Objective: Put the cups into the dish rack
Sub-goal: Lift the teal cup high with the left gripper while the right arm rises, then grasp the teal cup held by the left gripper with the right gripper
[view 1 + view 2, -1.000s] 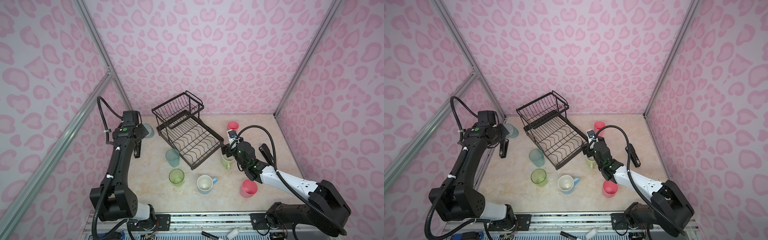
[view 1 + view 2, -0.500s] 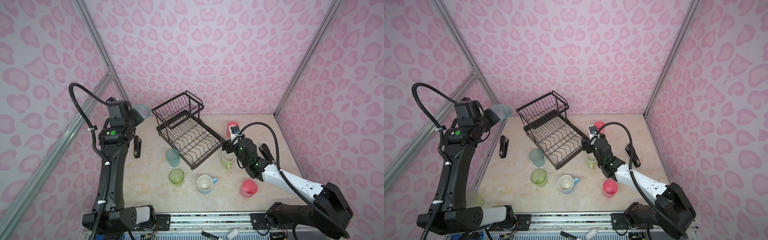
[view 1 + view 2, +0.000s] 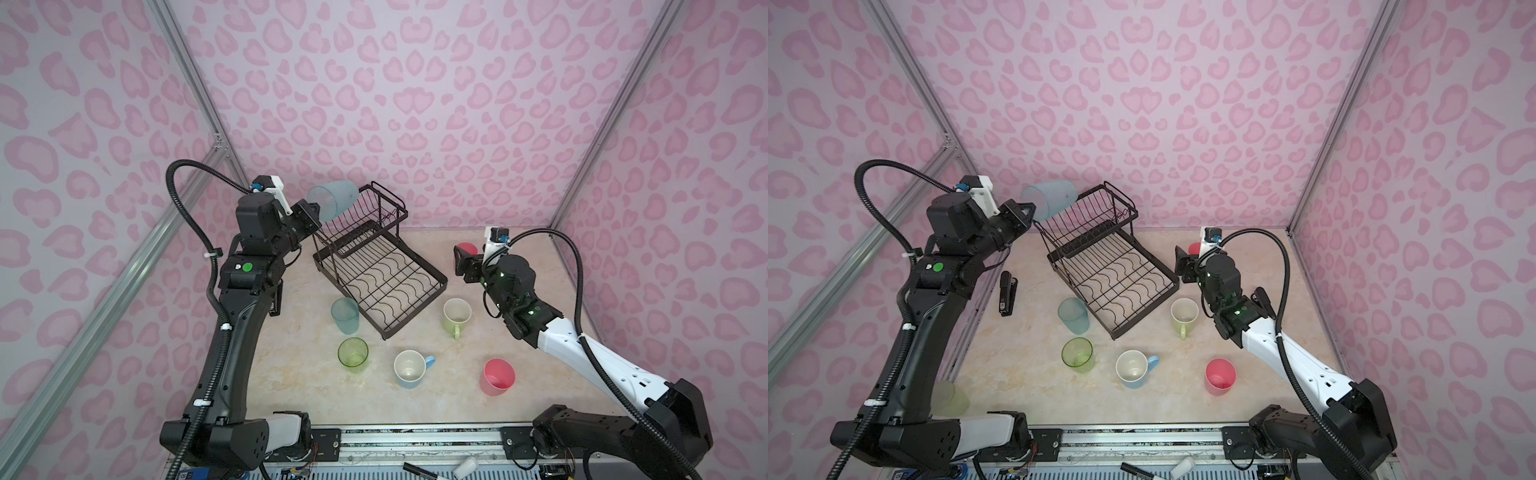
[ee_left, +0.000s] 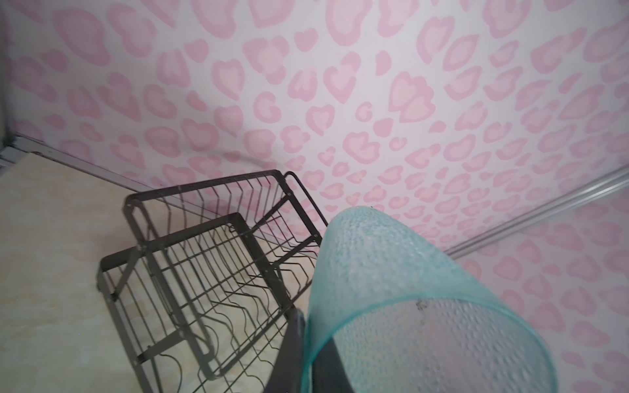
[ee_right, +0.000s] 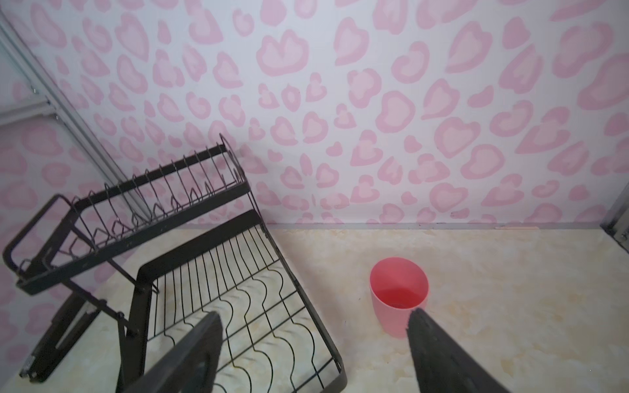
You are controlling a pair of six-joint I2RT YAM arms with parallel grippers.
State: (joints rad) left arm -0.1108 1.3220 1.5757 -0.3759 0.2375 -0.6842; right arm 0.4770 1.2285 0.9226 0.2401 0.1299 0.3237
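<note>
I count eight cups on my bench. Two are frosted blue-grey: the raised tumbler (image 3: pixel 332 199) at the far left and the standing tumbler (image 3: pixel 345 315) near the middle. Two are pink: the far pink cup (image 5: pixel 398 292) and the near pink cup (image 3: pixel 497 376) on the right. Two are translucent green: the middle green tumbler (image 3: pixel 353 351) and the half-hidden green tumbler (image 3: pixel 949 399) at the near left. There is one lime mug (image 3: pixel 456 318), one light-blue mug (image 3: pixel 410 368), one dish rack (image 3: pixel 376 270) with two tiers, and two black staplers (image 3: pixel 1008 293).
</note>
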